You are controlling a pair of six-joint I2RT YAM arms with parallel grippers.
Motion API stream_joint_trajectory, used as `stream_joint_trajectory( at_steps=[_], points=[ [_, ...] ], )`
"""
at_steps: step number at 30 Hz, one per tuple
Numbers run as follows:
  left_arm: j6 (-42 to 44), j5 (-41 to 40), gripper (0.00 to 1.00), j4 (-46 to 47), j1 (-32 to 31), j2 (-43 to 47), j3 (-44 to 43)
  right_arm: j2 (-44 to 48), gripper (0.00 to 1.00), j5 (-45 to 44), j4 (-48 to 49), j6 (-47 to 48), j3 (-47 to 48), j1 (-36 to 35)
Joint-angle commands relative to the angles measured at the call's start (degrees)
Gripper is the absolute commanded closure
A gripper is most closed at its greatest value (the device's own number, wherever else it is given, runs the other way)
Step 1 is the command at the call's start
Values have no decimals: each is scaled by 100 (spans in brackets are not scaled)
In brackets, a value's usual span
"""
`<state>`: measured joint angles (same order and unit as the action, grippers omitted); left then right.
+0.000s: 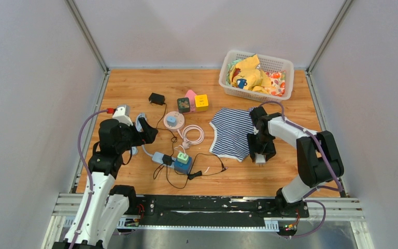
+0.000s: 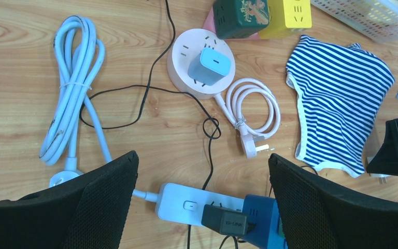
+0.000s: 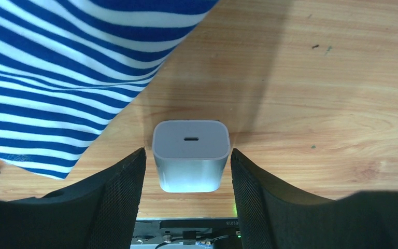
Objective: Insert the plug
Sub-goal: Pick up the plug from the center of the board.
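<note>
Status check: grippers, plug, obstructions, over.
Left gripper open, above power strip. Right gripper straddling white charger, grip unconfirmed. Charger not inserted. Striped cloth beside it, black cables around strip.

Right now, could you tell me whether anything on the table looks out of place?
The striped garment lies loose near the power strip, while other clothes sit in the white basket; it looks stray.

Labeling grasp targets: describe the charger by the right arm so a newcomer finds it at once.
Find the blue-and-white striped cloth right of table centre. Off its near right corner stands a small white charger cube, between the fingers of the right gripper. Unlike the other adapters, it sits on bare wood, cable-free, one slot port on top.
</note>
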<state>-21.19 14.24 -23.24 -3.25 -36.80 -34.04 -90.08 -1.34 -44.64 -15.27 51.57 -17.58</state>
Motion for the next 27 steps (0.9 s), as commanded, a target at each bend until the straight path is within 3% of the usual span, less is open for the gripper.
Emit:
stream_joint_trajectory(
  at_steps=[1,21,27],
  points=[
    [45,-66,4,-38,-45,137,17,177,32,-436,-45,-260,-60,98],
    [36,-53,7,-32,-44,72,23,184,44,47,470,-1,-93,308],
    [80,53,9,-37,-42,90,18,445,60,47,425,-182,-123,308]
  ],
)
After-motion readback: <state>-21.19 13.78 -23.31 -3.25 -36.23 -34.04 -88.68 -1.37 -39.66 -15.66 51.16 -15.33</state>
